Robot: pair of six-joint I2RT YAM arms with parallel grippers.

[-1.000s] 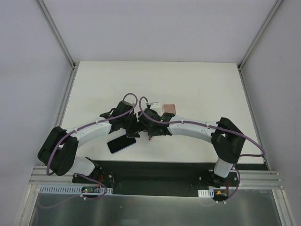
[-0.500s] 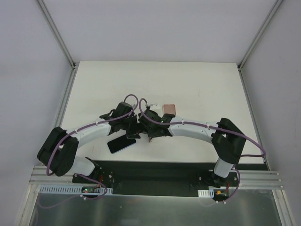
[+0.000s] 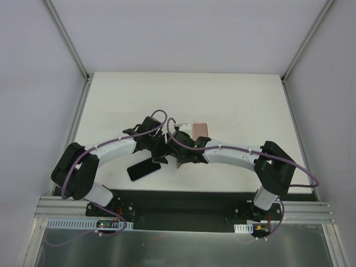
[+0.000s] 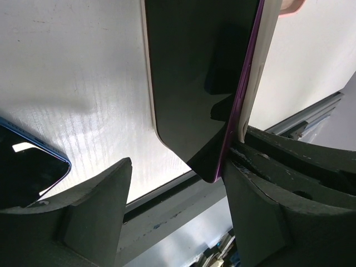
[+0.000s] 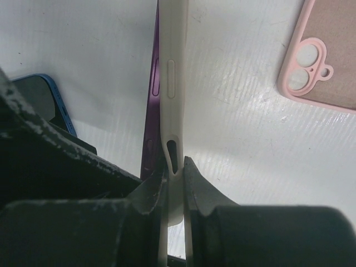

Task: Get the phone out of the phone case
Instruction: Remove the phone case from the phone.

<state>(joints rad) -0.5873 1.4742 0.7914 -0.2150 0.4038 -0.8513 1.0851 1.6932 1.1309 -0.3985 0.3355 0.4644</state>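
Grey walls [image 3: 178, 33] are seen around a white table [image 3: 233, 105], above which the cream phone case [image 5: 173, 67] is pinched edge-on by the right gripper [image 5: 175, 177], the purple phone [image 4: 194, 83] against it straddled by the left gripper [image 4: 175, 167], spread wide.

arms [image 3: 114, 147]: white links, black joints | cables [image 3: 158, 111]: purple | claw fingers [image 4: 94, 217]: matte black

White table [image 3: 239, 100], blue-edged phone [image 3: 143, 169] flat near the front edge, screen up, pink phone case [image 3: 201, 129] lying farther back, well apart
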